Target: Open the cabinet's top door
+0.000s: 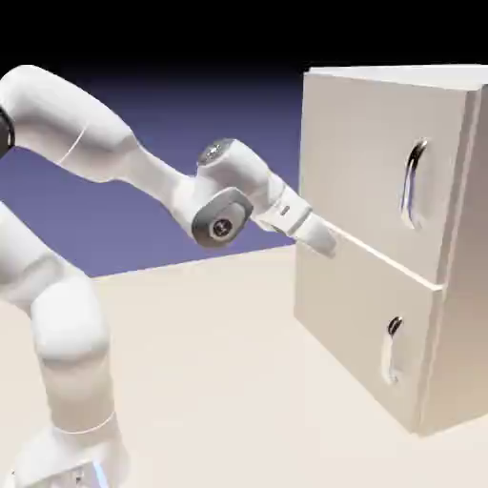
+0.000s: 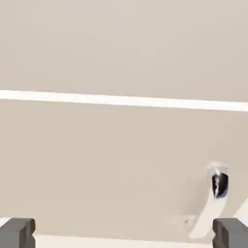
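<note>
Starting at the exterior view's left, you have the arm reaching right toward the cabinet, with its gripper in front of the doors. The jaws stand wide, with nothing between them in the hand view. Whether the gripper touches the front, you can't quite tell from here.

Next to the right comes the top door, lying closed against the cabinet. Its long handle is toward that door's right side, well apart from the gripper. Beneath it, the bottom door is closed too, with its small handle also toward the right. (That small one is the handle you see at the hand view's right, so don't be drawn to it.)

As for progress, you look to be at the approach: the jaws are ready, but no grip is made and no opening has begun. What's left for you, I judge, is to raise the gripper and bring it right to the long handle, get a hold or hook on it, then swing the top door out.
</note>
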